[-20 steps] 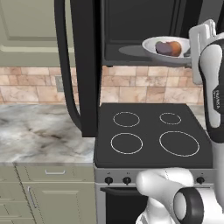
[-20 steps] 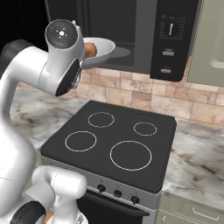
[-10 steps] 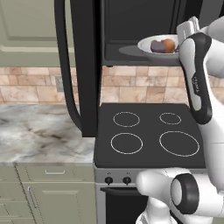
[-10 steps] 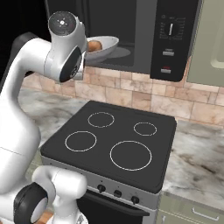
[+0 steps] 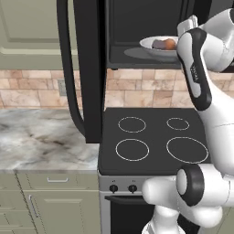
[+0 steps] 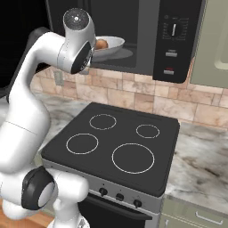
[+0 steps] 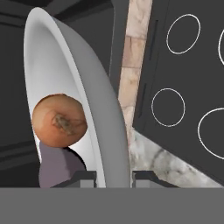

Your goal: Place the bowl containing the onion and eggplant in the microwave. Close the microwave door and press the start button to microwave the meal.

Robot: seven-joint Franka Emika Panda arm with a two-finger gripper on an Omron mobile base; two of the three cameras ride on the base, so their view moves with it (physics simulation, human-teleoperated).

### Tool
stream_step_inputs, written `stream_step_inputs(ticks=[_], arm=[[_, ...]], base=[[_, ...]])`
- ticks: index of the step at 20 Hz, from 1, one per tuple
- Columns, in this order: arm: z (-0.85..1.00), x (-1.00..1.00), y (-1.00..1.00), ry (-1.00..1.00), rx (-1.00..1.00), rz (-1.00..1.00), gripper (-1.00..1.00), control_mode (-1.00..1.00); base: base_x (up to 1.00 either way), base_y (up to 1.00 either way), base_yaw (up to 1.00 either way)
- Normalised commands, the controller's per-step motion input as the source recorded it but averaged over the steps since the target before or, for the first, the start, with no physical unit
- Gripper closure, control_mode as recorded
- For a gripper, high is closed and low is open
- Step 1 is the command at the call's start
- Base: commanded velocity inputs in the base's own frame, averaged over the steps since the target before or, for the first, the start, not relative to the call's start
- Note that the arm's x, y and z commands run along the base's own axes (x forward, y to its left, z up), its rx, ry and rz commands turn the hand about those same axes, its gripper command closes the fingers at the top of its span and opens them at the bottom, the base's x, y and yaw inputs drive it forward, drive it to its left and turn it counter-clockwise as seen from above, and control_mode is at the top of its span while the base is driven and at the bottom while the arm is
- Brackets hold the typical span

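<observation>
The white-grey bowl hangs just above the floor of the black microwave, at the mouth of its dark cavity. In it lie the brown onion and the purple eggplant. My gripper is shut on the bowl's near rim, one finger inside and one outside. The microwave door stands swung open to the left, its curved bar handle facing out.
The microwave's control panel is right of the cavity. Below lies the black stovetop with white rings. Marble counter runs on both sides, with a brick backsplash behind.
The arm has carried the bowl further in towards the microwave cavity: leftwards in the left base view, rightwards in the right base view. The door has not moved.
</observation>
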Motion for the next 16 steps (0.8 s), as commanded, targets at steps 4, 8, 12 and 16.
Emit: stream_step_inputs(ticks=[4,8,12,16], arm=[[0.00,0.53,0.00,0.11,0.01,0.00,1.00,-1.00],[0.00,0.55,0.00,0.06,0.00,0.00,1.00,-1.00],[0.00,0.55,0.00,0.00,0.00,0.00,1.00,-1.00],[-0.02,0.56,0.00,0.00,0.00,0.00,1.00,-1.00]], base=[[0.00,0.00,0.00],[0.00,0.00,0.00],[0.00,0.00,0.00],[0.00,0.00,0.00]])
